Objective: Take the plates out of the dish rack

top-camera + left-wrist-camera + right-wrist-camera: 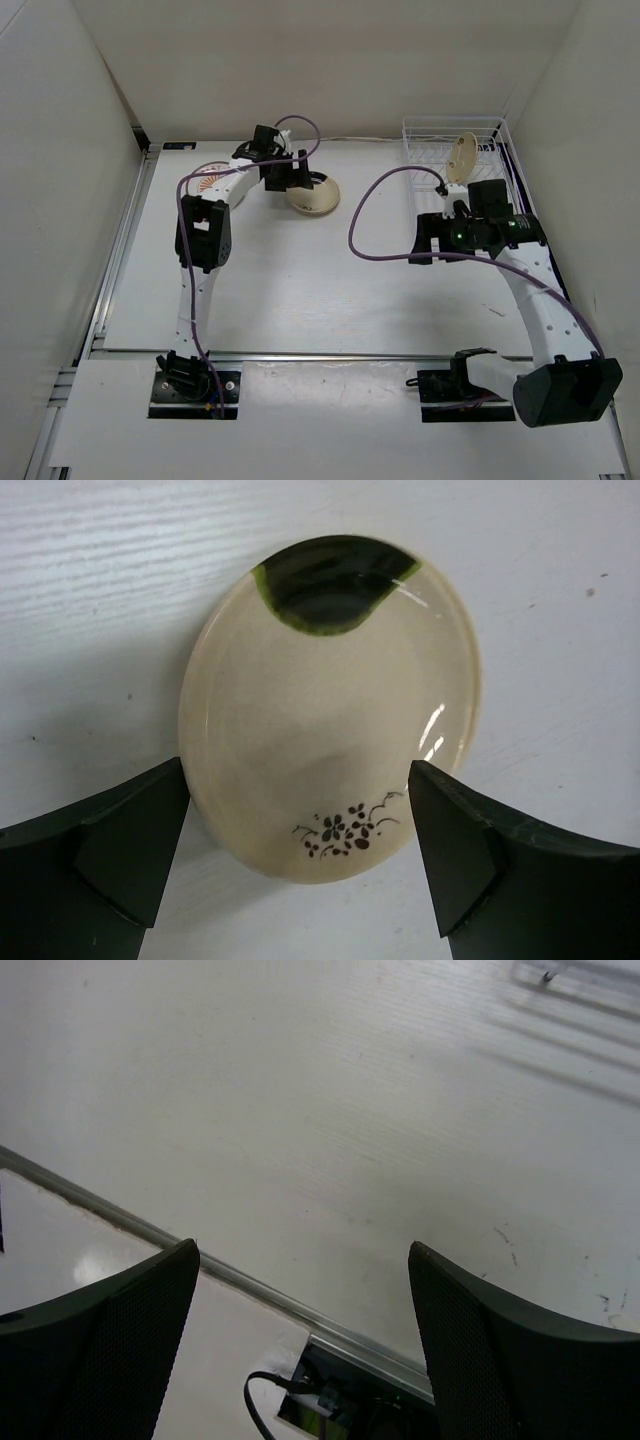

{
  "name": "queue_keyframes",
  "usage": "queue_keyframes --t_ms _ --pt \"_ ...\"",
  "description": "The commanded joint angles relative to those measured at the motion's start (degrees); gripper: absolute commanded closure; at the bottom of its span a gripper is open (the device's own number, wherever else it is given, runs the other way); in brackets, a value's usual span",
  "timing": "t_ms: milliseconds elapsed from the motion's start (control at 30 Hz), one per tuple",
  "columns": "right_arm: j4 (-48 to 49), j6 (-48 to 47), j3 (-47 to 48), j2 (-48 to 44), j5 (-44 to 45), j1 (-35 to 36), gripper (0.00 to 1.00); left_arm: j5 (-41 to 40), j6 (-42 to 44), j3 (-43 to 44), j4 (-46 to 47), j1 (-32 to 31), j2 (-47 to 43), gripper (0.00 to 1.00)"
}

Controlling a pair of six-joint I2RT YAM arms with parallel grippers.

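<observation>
A cream plate (pixel 330 700) with a dark green patch and a small flower motif lies flat on the table (pixel 90 600). My left gripper (pixel 298 772) is open just above it, its fingers standing apart from the rim on either side. From above, that plate (pixel 318 196) sits at the back centre beside the left gripper (pixel 288 174). A sunburst plate (pixel 204 178) shows partly behind the left arm. The white wire dish rack (pixel 430 135) stands at the back right with one cream plate (pixel 461 157) upright in it. My right gripper (pixel 428 238) hovers open and empty in front of the rack.
The right wrist view shows the right gripper (pixel 300 1250) above bare table, a metal rail (pixel 240 1280) along the near edge and an arm base with a cable (pixel 330 1405). White walls enclose the table. A purple cable (pixel 365 205) loops off the right arm.
</observation>
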Motion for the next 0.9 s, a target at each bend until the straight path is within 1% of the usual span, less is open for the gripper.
queue_keyframes --t_ms 0,100,167,267,300,367,400,467,533,567,600,633,667,700,733,800,867 --pt "2.95 -0.91 4.45 2.14 2.67 -0.41 0.12 -3.18 1.77 -1.68 -1.10 0.06 -5.87 0.00" --pt "3.57 -0.91 8.32 4.78 3.20 -1.72 0.12 -4.40 1.77 -2.83 -1.63 0.06 -5.87 0.00" --pt "4.79 -0.91 11.38 6.10 6.00 -2.25 0.12 -4.93 1.77 -3.35 -1.63 0.06 -6.39 0.00" --pt "7.07 0.23 15.51 10.22 13.81 -2.25 0.12 -6.42 1.77 -3.35 -1.63 0.06 -7.71 0.00" --pt "7.60 0.23 16.67 11.37 18.54 -2.25 0.11 -6.95 1.77 -3.88 -1.63 0.06 -7.72 0.00" --pt "8.14 -0.39 19.21 15.31 21.64 -2.86 0.11 -8.62 2.30 -3.88 -2.15 0.06 -9.12 0.00" --pt "8.83 -0.39 22.01 16.90 22.70 -3.65 0.11 -9.15 2.30 -4.40 -2.16 0.06 -10.43 0.00" --pt "9.63 -0.39 24.92 21.46 24.46 -4.27 0.11 -9.94 2.30 -4.93 -2.16 0.06 -12.02 0.00" --pt "10.33 0.14 29.93 24.90 25.00 -6.20 0.11 -9.95 3.01 -6.34 -2.16 0.06 -15.18 0.00" --pt "10.33 0.66 31.69 28.49 25.00 -6.81 0.11 -9.95 3.01 -7.56 -2.16 0.06 -16.32 0.00" --pt "10.94 0.67 35.53 30.35 25.52 -7.95 0.11 -9.95 3.61 -8.27 -2.16 0.06 -18.94 0.00" --pt "10.95 0.67 37.66 34.20 25.53 -8.57 0.11 -9.25 3.62 -8.97 -2.16 0.06 -20.27 0.00" --pt "10.95 0.67 39.77 36.06 25.53 -9.10 0.11 -8.03 4.23 -10.46 -2.16 0.06 -21.68 0.00" --pt "10.95 0.67 43.97 37.99 25.53 -9.89 0.12 -7.23 4.93 -11.17 -2.16 0.06 -23.00 0.00" --pt "10.95 0.67 46.10 41.58 25.53 -9.90 0.12 -6.35 4.94 -12.13 -2.16 0.06 -25.71 0.00" --pt "11.56 -0.99 51.54 44.85 25.53 -11.03 0.14 -3.72 5.55 -14.77 -2.16 0.06 -29.49 0.00" --pt "11.57 -1.61 54.54 49.16 26.05 -11.65 0.16 -1.52 6.17 -16.71 -2.68 0.06 -31.70 0.00"
